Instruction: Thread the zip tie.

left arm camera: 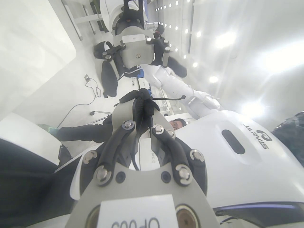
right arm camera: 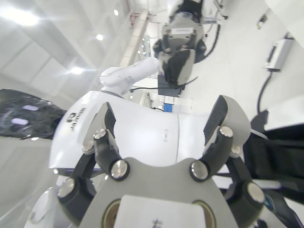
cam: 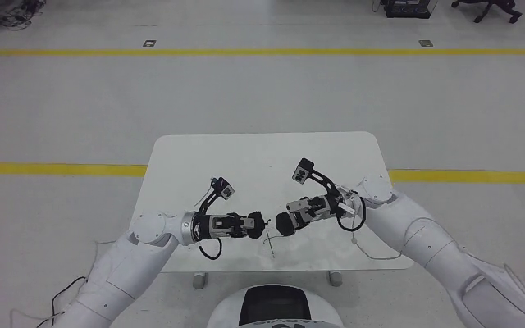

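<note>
Now in hand: the hand-over before threading, as I read it. One arm grips the tie and the loose part is not yet taken.
Left jaws: clenched on the zip tie (left arm camera: 166,98), with the fingertips (left arm camera: 123,112) pinched together around the black strap.
Zip tie: up in the air between the two arms, above the near middle of the desk (cam: 246,156). A thin black strand pokes out sideways from the grip. I cannot tell whether that free end is the head or the tail.
Right jaws: released, with the ribbed pads (right arm camera: 110,119) spread wide and nothing between them. They face the left jaws almost nose to nose, near but not touching.
Progress: early by my estimate, since no closed loop shows anywhere.
Next move calls for: bringing the right jaws over the protruding strand, squaring the pads to it, then closing gently close to its tip so the end can be steered into the head's slot.
Watch for: a springy, slender strand that could flick aside or twist when it is pinched.
</note>
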You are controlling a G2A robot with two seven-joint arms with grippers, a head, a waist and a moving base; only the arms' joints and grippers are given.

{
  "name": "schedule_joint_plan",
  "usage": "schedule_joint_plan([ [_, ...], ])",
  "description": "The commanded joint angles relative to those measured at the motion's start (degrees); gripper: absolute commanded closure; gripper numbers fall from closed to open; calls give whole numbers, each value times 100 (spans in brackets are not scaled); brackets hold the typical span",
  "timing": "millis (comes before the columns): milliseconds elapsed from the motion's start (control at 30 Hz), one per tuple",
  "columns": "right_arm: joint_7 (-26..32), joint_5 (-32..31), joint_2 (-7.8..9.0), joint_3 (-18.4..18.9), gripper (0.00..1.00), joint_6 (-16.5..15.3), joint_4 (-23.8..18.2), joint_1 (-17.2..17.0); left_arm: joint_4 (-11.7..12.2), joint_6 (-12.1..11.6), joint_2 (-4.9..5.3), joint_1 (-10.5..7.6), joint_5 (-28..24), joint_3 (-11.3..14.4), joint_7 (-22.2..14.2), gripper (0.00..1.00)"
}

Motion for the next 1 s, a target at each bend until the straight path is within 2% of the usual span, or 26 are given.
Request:
schedule_joint_plan([
  [0,0,340,11,165,0,0,18,-157,46,1,-15,9,-108,-46,-76,100],
  [400,0,611,-127,456,0,0,95,-492,319,1,-159,-6,-666,-81,-359,100],
  [533,0,476,-203,467,0,0,105,-526,434,1,-208,-37,-758,-26,-434,100],
  [833,0,455,-213,457,0,0,139,-524,444,1,-218,-76,-660,-21,-429,100],
  [900,0,455,-213,457,0,0,139,-524,376,47,-240,-33,-854,29,-276,100],
  [967,-65,440,-228,473,0,31,51,-580,394,62,-266,-30,-1029,101,-271,100],
])
